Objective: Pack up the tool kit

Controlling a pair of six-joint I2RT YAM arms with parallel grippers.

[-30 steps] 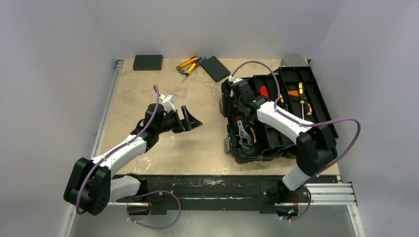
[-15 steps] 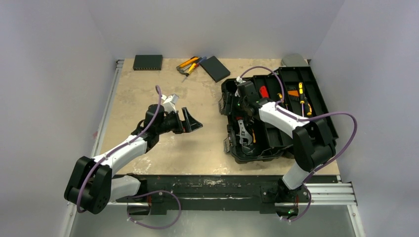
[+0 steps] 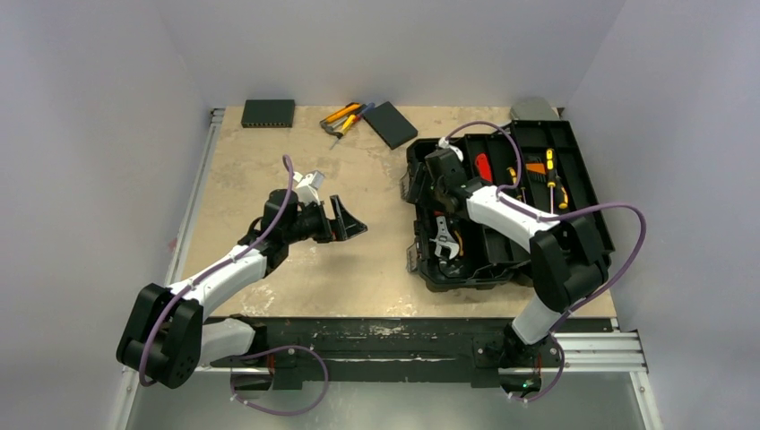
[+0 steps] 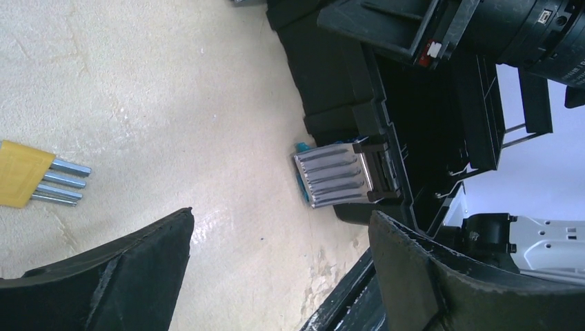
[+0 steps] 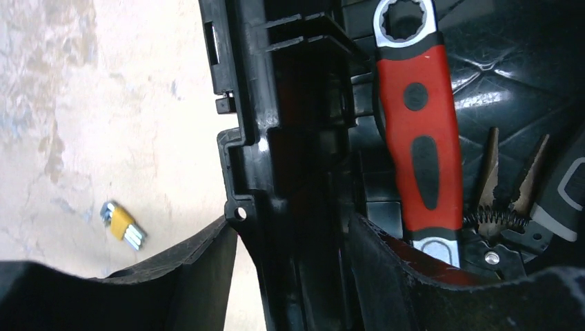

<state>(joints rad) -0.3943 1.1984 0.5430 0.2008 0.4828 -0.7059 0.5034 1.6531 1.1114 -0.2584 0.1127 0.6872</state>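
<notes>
The black toolbox lies open at the right, its lid folded out to the right with yellow-black screwdrivers in it. My right gripper straddles the box's left wall, one finger outside and one inside, open, with a thin pale gap on the outer side. Inside lie a red-handled wrench and pliers. My left gripper hangs open and empty over bare table left of the box, facing its silver latch.
A yellow hex key set lies on the table left of the box. At the back are more yellow-black hand tools, a flat black box, a small dark device and a grey case.
My right wrist has shifted slightly right along the box's left wall, and the box's far-left corner has moved a little right with it. The left arm has stayed still.
</notes>
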